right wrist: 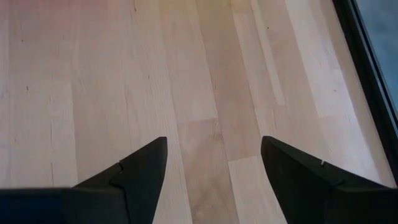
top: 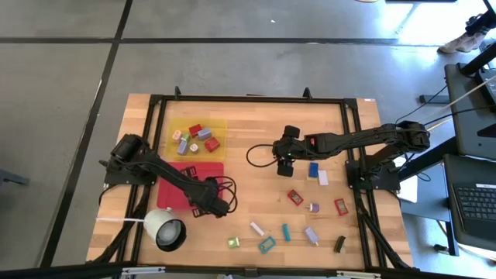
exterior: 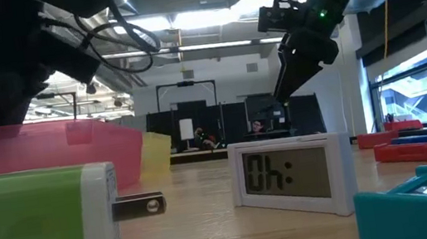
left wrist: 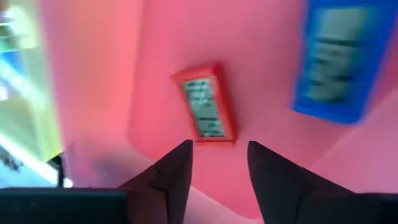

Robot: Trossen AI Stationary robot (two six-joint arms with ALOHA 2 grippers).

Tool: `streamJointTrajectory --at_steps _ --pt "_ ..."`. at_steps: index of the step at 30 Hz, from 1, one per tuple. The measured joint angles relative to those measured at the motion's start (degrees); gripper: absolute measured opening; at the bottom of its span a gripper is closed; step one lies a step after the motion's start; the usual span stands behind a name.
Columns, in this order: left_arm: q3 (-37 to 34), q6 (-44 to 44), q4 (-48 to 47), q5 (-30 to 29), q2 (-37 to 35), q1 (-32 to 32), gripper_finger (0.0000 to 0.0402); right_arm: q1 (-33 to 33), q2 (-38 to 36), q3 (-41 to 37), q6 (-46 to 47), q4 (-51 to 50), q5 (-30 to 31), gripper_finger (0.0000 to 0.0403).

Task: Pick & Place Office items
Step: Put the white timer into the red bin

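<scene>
Left claw [left wrist: 217, 171] hangs over the red tray [top: 174, 194], its fingers parted a little with nothing between them; a small red-framed item [left wrist: 206, 106] lies on the tray floor just beyond the tips, a blue item [left wrist: 336, 62] beside it. Right claw [right wrist: 214, 171] hovers partly open and empty above bare table [right wrist: 205, 74] near the middle. More office items fill the yellow tray [top: 219, 124], others lie scattered along the table's near right part.

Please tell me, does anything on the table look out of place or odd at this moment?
Only mildly. A white lamp head on a thin arm reaches in near the table's front left corner, beside the flat red tray. The small coloured office items lie scattered on the bare wood; none looks damaged.
</scene>
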Motion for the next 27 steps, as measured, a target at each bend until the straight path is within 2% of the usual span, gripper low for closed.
streamJointTrajectory --at_steps 6,8,14,18,24,27 --pt "3.8 0.2 -7.7 0.0 0.0 1.8 0.0179 0.0 0.0 0.0 -0.1 0.0 0.0 0.0262" --pt "5.6 0.1 -9.3 0.0 0.0 2.6 0.0181 0.0 0.0 0.0 -2.8 0.0 0.2 0.0262" --pt "11.5 0.2 -8.6 -3.3 0.0 3.6 0.0177 0.0 0.0 0.0 -7.9 0.8 0.1 0.0262" --pt "15.6 2.5 -4.2 -8.0 0.0 2.7 0.0170 0.0 0.0 0.0 -1.7 3.1 -0.1 0.0262" --pt "18.5 9.2 9.2 -15.4 0.0 0.0 0.0164 0.0 0.0 0.0 16.8 5.8 0.0 0.0262" --pt "17.9 13.4 15.8 -19.3 0.0 -1.5 0.0166 0.0 0.0 0.0 18.1 7.7 0.0 0.0262"
